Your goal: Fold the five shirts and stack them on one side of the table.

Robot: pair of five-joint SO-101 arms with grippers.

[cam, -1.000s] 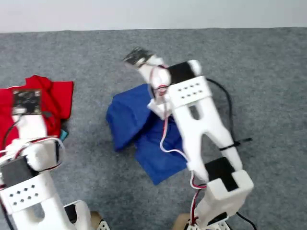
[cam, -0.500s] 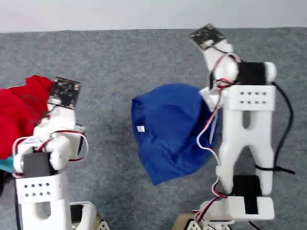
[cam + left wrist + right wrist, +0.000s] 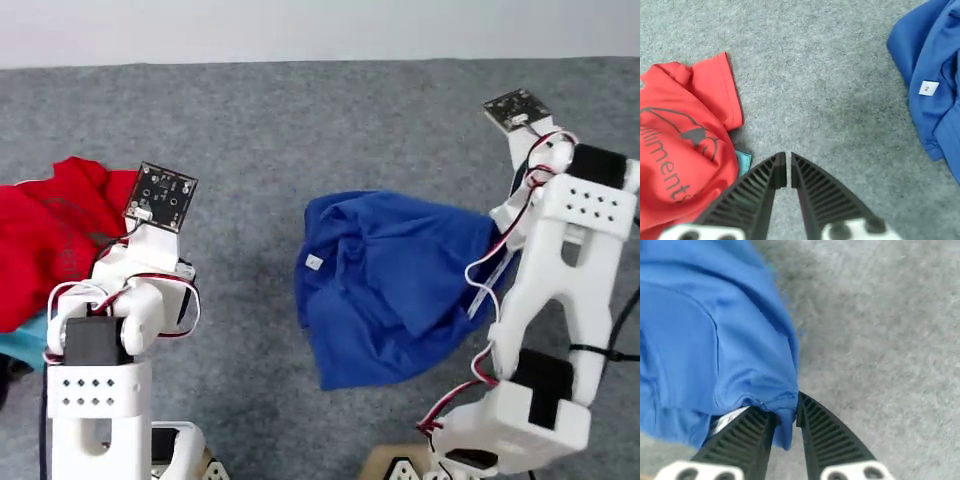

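— The counter (image 3: 300, 120) is rough, matt grey felt-like cloth.
— The blue shirt (image 3: 400, 280) and the red shirt (image 3: 50, 240) are soft matt cloth, creased. The jaws are ribbed black plastic.
— The right arm (image 3: 590, 205) has a smooth white plastic shell.

**Light: bright, even, diffuse**

Source apparently overhead. Shadows soft and short: a faint dark rim under the blue shirt (image 3: 390, 290) on the grey table (image 3: 300, 120) in the high view, and a dimmer grey band beside its hem in the right wrist view. Mild sheen on the right arm (image 3: 585, 215), on its white shell. Folds shaded gently.
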